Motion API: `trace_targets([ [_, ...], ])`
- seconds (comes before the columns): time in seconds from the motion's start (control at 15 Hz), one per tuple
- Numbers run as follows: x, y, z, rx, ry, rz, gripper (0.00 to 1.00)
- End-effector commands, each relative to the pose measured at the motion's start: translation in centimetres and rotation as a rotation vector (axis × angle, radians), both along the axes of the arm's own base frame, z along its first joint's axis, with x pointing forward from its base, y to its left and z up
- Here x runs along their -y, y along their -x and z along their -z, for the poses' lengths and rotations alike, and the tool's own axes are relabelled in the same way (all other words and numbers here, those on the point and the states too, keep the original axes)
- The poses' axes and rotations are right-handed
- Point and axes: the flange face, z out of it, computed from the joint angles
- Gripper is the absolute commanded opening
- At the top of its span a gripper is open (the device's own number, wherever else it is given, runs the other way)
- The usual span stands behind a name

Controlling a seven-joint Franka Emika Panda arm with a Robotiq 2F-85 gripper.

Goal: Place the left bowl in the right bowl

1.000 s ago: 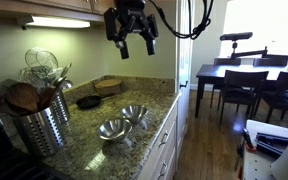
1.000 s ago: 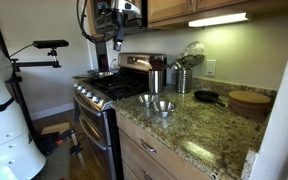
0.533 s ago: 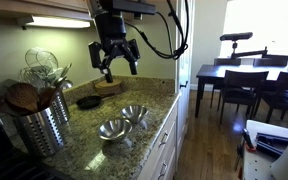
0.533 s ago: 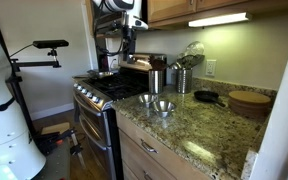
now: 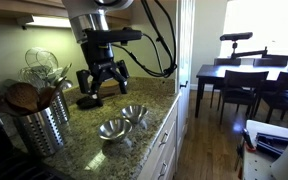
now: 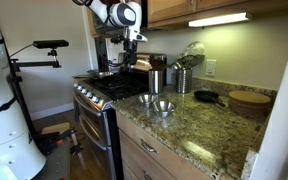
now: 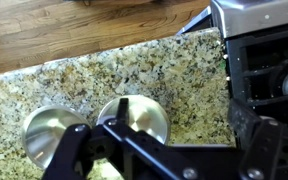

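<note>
Gripper (image 5: 102, 85) open and empty above granite surface (image 5: 84, 150), steel bowl (image 5: 113, 129) just beside its twin (image 5: 134, 114) near front edge, dining table (image 5: 239, 72) beyond.

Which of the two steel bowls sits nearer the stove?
The bowl next to the stove; its twin sits farther along the counter, toward the dark pan.

Colours beneath me.
Left bowl (image 5: 112, 129) and right bowl (image 5: 134, 115): shiny silver steel; countertop (image 5: 80, 150): tan granite speckled brown and black; my fingers (image 5: 121, 78): black; floor (image 7: 84, 30): reddish-brown wood grain.
</note>
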Motion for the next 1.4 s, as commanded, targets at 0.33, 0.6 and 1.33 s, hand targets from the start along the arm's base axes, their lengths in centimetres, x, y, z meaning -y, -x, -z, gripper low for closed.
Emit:
trace_targets([
  [0.33, -1.4, -3.6, 4.8, 0.081, 0.082, 0.000, 1.00],
  [0.6, -1.2, -4.7, 7.9, 0.084, 0.108, 0.016, 1.00],
  [1.33, -1.5, -7.2, 13.7, 0.036, 0.131, 0.024, 1.00],
])
